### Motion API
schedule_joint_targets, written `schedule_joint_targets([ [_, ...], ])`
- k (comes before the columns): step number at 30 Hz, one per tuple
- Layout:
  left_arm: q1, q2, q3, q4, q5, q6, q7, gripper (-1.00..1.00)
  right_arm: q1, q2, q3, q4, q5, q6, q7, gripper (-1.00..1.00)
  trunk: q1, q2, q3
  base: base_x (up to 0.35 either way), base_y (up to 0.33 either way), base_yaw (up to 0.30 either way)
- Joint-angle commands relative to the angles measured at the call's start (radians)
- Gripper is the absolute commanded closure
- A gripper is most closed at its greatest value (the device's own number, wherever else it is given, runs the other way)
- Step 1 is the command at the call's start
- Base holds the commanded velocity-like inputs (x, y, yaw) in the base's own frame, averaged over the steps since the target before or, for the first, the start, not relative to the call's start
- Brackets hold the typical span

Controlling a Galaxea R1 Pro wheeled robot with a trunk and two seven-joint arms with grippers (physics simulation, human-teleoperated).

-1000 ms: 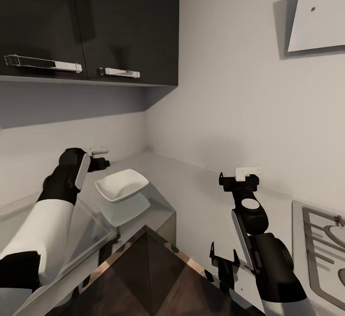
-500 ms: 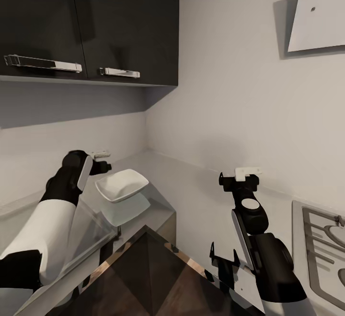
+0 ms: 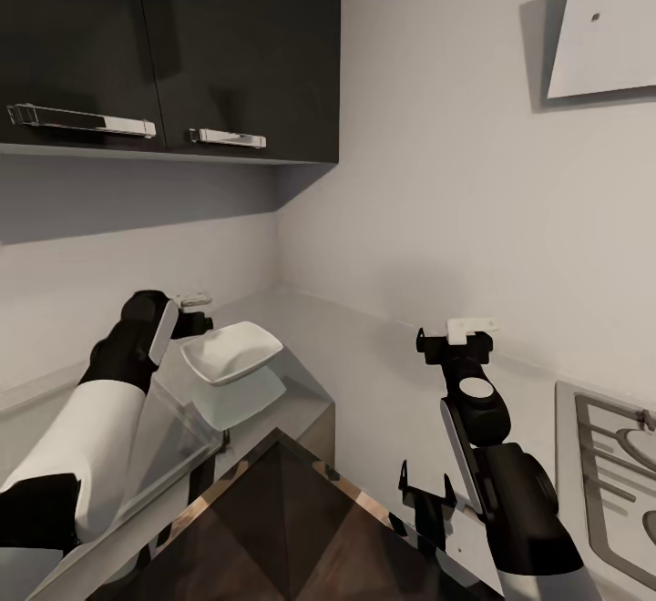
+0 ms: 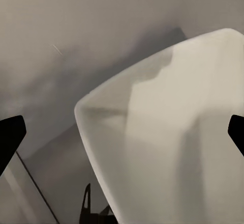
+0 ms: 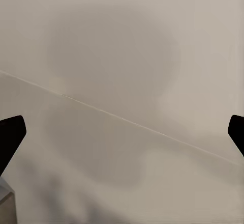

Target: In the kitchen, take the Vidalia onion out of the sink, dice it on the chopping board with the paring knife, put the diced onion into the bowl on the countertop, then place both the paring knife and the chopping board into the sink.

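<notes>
left claw (image 3: 193, 310), fingers spread wide and empty, hovers just beside the white bowl (image 3: 231, 352) on the grey table (image 3: 383, 401); in its wrist view the bowl (image 4: 168, 137) sits between the two dark fingertips. right claw (image 3: 460, 335), also wide and empty, points at the bare wall. no onion, board, knife or sink in sight; the step looks like reaching for the bowl with the left claw; next calls for closing in on its rim

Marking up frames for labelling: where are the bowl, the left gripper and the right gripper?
bowl (image 3: 232, 352), head view, inner hollow.
left gripper (image 3: 197, 310), head view, midway between fingertips.
right gripper (image 3: 456, 339), head view, midway between fingertips.
</notes>
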Motion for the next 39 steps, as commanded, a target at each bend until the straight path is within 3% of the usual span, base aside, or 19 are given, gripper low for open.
schedule_joint_targets([
  [1, -0.001, 0.0, 0.001, 0.0, 0.008, 0.004, 0.007, -1.0, -0.001, 0.0, 0.001, -0.001, 0.004, 0.007, -0.003, -1.0, 0.0, -0.001, -0.002, 0.0, 0.0, 0.0],
  [8, -0.001, 0.001, 0.005, 0.004, 0.008, 0.004, 0.007, -1.0, -0.001, 0.0, 0.001, -0.001, 0.004, 0.007, -0.003, -1.0, 0.0, -0.001, -0.011, 0.0, 0.0, 0.0],
  [11, -0.001, 0.002, 0.07, 0.001, 0.008, 0.004, 0.007, -1.0, -0.001, 0.0, 0.001, -0.001, 0.004, 0.007, -0.003, -1.0, 0.0, -0.001, -0.015, 0.0, 0.0, 0.0],
  [16, -0.001, 0.002, 0.101, 0.0, 0.008, 0.005, 0.007, -1.0, -0.001, 0.0, 0.001, -0.001, 0.004, 0.007, -0.003, -1.0, 0.0, -0.001, -0.023, 0.0, 0.0, 0.0],
  [39, -0.001, 0.0, 0.105, 0.006, 0.009, 0.005, 0.007, -1.0, -0.001, 0.002, 0.003, -0.001, 0.003, 0.007, -0.003, -1.0, 0.0, -0.001, -0.061, 0.0, 0.0, 0.0],
])
